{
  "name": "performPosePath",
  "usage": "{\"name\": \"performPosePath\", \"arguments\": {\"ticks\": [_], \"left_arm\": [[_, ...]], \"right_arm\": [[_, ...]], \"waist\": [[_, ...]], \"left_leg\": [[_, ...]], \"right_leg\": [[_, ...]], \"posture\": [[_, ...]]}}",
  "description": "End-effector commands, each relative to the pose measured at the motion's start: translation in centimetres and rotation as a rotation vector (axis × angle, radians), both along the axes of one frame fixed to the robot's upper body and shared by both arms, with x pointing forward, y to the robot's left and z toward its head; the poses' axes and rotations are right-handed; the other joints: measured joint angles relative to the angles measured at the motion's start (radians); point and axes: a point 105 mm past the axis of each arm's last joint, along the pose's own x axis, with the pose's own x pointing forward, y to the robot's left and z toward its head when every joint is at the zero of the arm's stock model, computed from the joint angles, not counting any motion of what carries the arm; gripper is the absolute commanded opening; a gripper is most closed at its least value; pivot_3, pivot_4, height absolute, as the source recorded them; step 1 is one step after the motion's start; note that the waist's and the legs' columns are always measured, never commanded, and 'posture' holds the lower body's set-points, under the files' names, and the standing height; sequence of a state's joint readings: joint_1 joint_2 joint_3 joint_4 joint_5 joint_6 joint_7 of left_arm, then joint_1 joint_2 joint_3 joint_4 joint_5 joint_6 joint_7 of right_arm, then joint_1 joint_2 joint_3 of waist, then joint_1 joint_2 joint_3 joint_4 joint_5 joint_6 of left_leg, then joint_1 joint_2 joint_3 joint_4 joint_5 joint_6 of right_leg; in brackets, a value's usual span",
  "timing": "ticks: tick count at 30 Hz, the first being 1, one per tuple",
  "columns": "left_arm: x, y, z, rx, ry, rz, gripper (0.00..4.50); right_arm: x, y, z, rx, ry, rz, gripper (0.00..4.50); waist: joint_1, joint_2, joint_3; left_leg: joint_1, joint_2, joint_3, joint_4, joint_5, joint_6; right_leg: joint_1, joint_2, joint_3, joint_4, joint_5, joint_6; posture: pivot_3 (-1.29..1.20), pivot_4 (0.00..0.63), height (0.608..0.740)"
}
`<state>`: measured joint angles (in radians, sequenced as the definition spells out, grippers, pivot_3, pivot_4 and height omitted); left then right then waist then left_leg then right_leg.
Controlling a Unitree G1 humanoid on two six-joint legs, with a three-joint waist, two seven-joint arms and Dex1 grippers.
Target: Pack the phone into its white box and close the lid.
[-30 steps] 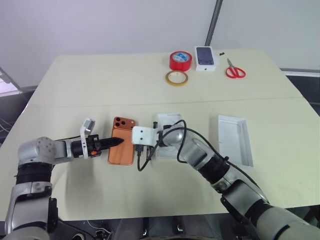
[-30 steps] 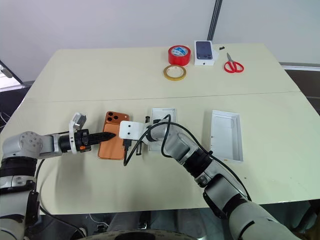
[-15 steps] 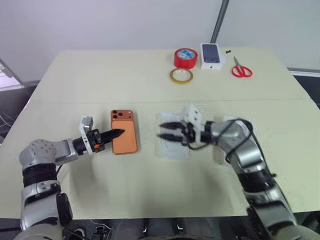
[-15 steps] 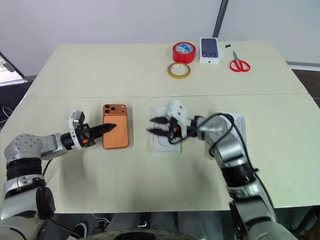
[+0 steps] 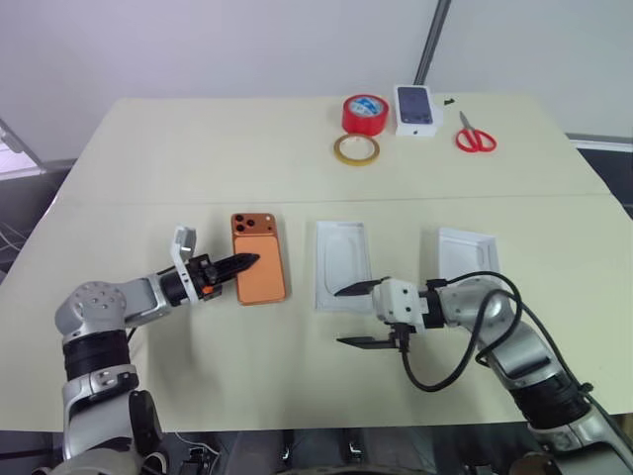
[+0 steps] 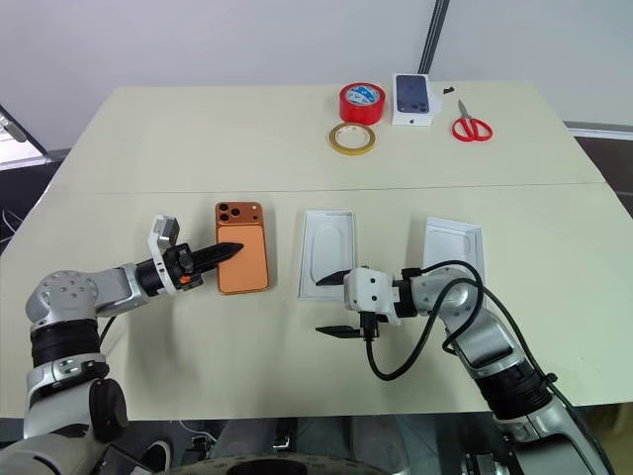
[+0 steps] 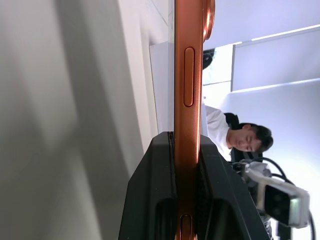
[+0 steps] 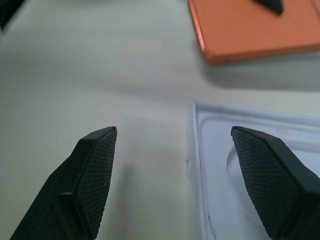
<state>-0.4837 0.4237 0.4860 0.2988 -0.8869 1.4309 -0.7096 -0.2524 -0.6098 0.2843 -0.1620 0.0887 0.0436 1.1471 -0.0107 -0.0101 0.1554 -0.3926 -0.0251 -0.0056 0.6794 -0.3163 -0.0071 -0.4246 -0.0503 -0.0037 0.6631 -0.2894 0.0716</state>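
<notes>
The orange phone (image 5: 261, 275) lies camera-side up at the left of the table's middle. My left gripper (image 5: 243, 263) reaches in from the left, shut on the phone's left edge; in the left wrist view the phone (image 7: 188, 75) runs edge-on between the black fingers. A thin white insert (image 5: 342, 265) with an oval recess lies right of the phone; I cannot tell whether the white box is under it. The plain white lid (image 5: 465, 247) lies open side up further right, partly behind my right arm. My right gripper (image 5: 342, 317) hovers wide open, empty, at the insert's near edge.
Along the far edge stand a red tape roll (image 5: 363, 112), a tan tape ring (image 5: 355, 149), a small white box with a phone picture (image 5: 416, 109) and red scissors (image 5: 475, 139). A black cable loops under my right forearm. A person (image 7: 240, 142) shows beyond the table in the left wrist view.
My right gripper has let go at the phone's right side, opened wide and drawn back right and toward me. The left gripper has nudged the phone slightly right.
</notes>
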Motion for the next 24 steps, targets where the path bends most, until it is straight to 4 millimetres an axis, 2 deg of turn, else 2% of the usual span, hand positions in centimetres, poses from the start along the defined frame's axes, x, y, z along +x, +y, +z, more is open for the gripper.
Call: {"name": "performPosePath", "arguments": {"ticks": [1,4,9,14,21,24], "left_arm": [[0.2,-0.5,2.3,-0.049,-0.092,-0.02,0.0],[0.0,-0.6,2.4,-0.046,-0.094,-0.026,0.0],[-0.1,-1.0,2.5,-0.037,-0.104,-0.037,0.0],[-0.1,-1.3,2.8,-0.045,-0.11,-0.044,0.0],[0.0,-1.5,3.0,-0.048,-0.112,-0.043,0.0],[0.1,-1.7,3.1,-0.055,-0.115,-0.04,0.0]], "right_arm": [[0.1,0.1,0.6,0.034,-0.018,0.002,2.96],[0.3,0.1,0.9,0.036,-0.035,-0.011,1.48],[0.6,0.0,0.6,0.021,-0.045,-0.021,1.48],[0.9,0.3,1.1,0.051,-0.041,-0.033,1.48],[1.1,0.1,-0.1,0.01,-0.029,-0.044,1.48],[1.1,-0.1,-1.0,-0.034,-0.039,-0.038,0.67]], "waist": [[0.0,0.0,0.0],[0.0,-0.001,0.001],[0.0,-0.001,0.001],[0.0,-0.001,0.001],[0.0,-0.001,0.001],[-0.001,-0.001,0.001]], "left_leg": [[0.0,0.0,0.0,0.0,0.001,-0.002],[0.0,0.0,0.0,0.001,0.001,-0.001],[0.0,0.0,0.0,0.001,0.001,-0.001],[0.0,0.0,0.0,0.001,0.001,-0.002],[0.0,0.0,0.0,0.001,0.002,-0.004],[0.0,0.0,0.0,0.001,0.002,-0.004]], "right_leg": [[0.0,0.0,0.0,0.0,0.0,0.0],[0.0,0.0,0.0,0.0,0.0,0.0],[0.0,0.0,0.0,0.0,0.0,0.0],[0.0,0.0,0.0,0.0,0.0,0.0],[0.0,0.0,0.0,0.0,0.0,0.0],[0.0,0.0,0.0,0.0,0.0,0.0]], "posture": [[0.0,0.15,0.74],[0.0,0.15,0.74],[0.0,0.15,0.74],[0.0,0.15,0.74],[0.0,0.15,0.74],[0.0,0.15,0.74]]}}
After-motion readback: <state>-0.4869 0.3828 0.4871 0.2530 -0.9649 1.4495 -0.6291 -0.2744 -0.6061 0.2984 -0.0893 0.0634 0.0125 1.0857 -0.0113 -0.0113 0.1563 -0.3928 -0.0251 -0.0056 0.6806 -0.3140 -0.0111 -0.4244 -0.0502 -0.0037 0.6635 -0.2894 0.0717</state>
